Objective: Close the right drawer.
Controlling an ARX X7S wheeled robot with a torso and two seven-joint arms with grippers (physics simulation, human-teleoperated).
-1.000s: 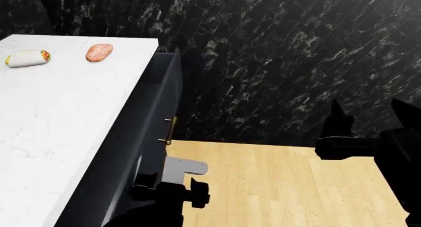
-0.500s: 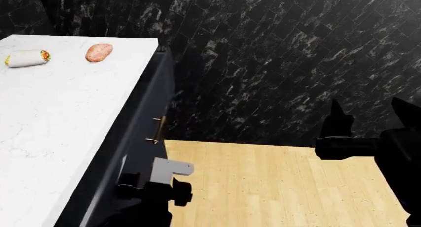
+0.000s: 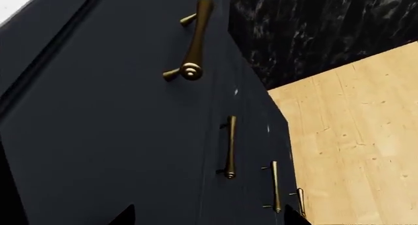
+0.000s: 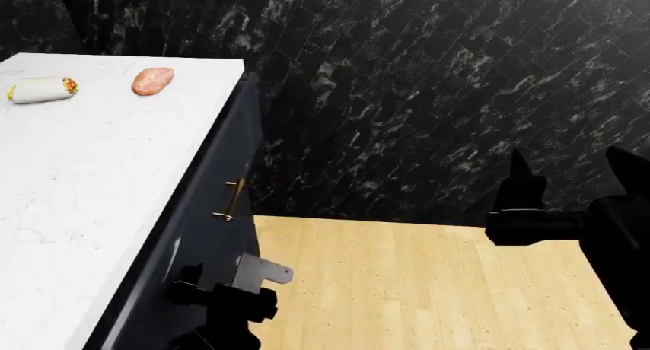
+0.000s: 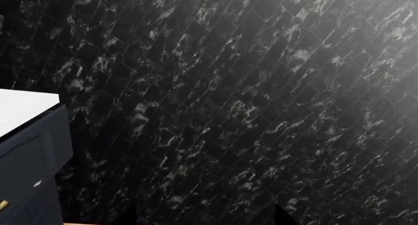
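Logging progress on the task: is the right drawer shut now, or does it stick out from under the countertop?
Not shut yet: the right drawer front still sticks out from under the countertop, no grey interior showing.

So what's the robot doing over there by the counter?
It's shutting a drawer. The left end effector is low down against the dark cabinet front, and the right drawer, the one with the short brass handle, still sticks out from under the white counter; a moment ago it stuck out further. The right end effector hangs out over the wooden floor, holding nothing. A wrap and a sweet potato sit on the counter, untouched.
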